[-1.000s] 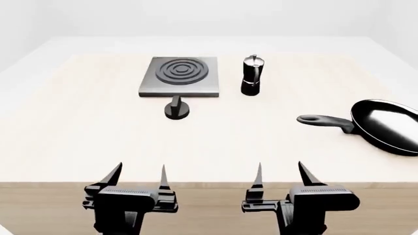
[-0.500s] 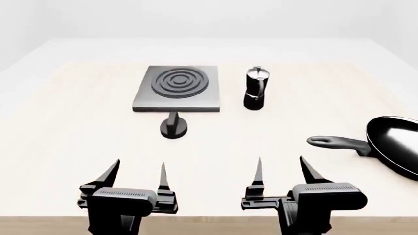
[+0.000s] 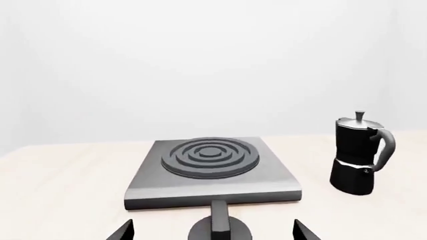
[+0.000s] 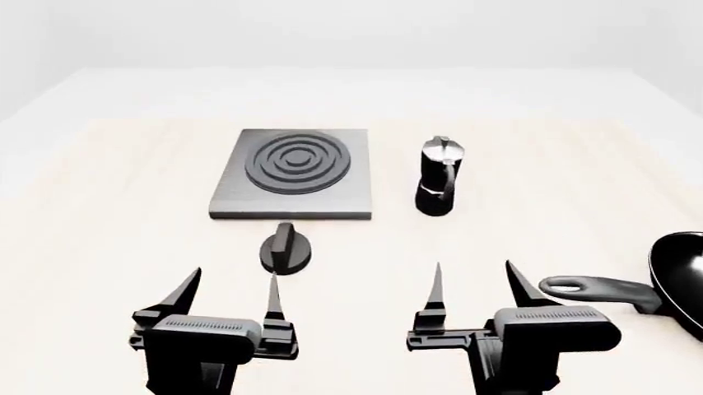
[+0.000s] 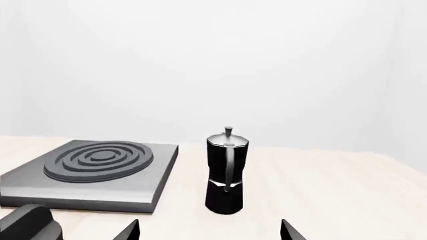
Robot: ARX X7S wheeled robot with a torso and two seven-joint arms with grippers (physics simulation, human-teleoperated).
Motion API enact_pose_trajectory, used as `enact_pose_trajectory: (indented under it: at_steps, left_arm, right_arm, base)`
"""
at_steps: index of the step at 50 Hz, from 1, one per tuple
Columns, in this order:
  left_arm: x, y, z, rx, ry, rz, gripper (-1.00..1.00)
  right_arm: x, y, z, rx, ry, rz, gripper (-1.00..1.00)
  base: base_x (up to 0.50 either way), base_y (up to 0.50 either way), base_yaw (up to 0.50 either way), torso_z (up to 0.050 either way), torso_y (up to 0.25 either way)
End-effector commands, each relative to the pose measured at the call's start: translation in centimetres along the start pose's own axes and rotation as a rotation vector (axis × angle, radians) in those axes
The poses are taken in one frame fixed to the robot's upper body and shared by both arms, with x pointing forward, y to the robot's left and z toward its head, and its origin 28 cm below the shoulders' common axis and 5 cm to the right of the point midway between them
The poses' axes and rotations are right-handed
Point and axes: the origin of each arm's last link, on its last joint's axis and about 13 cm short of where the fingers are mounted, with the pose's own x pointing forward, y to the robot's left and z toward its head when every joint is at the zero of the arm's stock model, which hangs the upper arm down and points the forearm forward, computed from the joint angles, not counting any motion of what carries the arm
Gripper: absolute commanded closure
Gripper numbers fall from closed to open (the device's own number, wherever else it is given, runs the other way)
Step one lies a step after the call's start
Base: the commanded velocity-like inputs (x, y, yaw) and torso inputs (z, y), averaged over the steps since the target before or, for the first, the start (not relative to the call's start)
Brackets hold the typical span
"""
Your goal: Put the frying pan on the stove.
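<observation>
Pale wooden table noted: both our grippers, left and right, stand open and empty, the glossy black frying pan lies at three o'clock, half out of frame, so carrying it toward the grey square stove risks toppling the black-and-silver moka pot.

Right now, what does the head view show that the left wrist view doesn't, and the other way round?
Only the head view shows the frying pan at the table's right edge and the right hand, open and empty. The left wrist view adds nothing of its own. Both show the stove, moka pot, knob and open left hand.
</observation>
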Motion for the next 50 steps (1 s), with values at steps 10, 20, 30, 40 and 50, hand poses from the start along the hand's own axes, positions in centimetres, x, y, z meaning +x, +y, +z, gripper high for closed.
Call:
enact_pose_trajectory:
  at_steps: [10, 20, 30, 40, 50]
  left_arm:
    - [-0.1, 0.1, 0.0, -0.012, 0.003, 0.003, -1.00]
    - [-0.2, 0.1, 0.0, -0.016, 0.006, -0.002, -1.00]
    - [-0.2, 0.2, -0.2, -0.014, 0.010, 0.000, -1.00]
    - [0.0, 0.1, -0.2, -0.009, 0.010, -0.002, -1.00]
    - [-0.1, 0.2, -0.2, -0.010, 0.005, 0.005, -1.00]
  right_arm:
    - [-0.1, 0.0, 0.1, 0.009, -0.002, 0.001, -1.00]
    - [-0.1, 0.0, 0.2, 0.010, -0.005, 0.004, -1.00]
    - [-0.1, 0.0, 0.2, 0.011, -0.005, 0.004, -1.00]
    - [0.2, 0.0, 0.1, 0.012, 0.001, -0.001, -1.00]
    - [1.0, -0.1, 0.7, 0.005, -0.013, -0.092, -1.00]
  base:
    - [0.31, 0.00, 0.00, 0.000, 0.000]
    - [0.31, 0.00, 0.00, 0.000, 0.000]
    - [0.31, 0.00, 0.00, 0.000, 0.002]
    - [0.31, 0.00, 0.00, 0.000, 0.000]
    - [0.26, 0.00, 0.00, 0.000, 0.000]
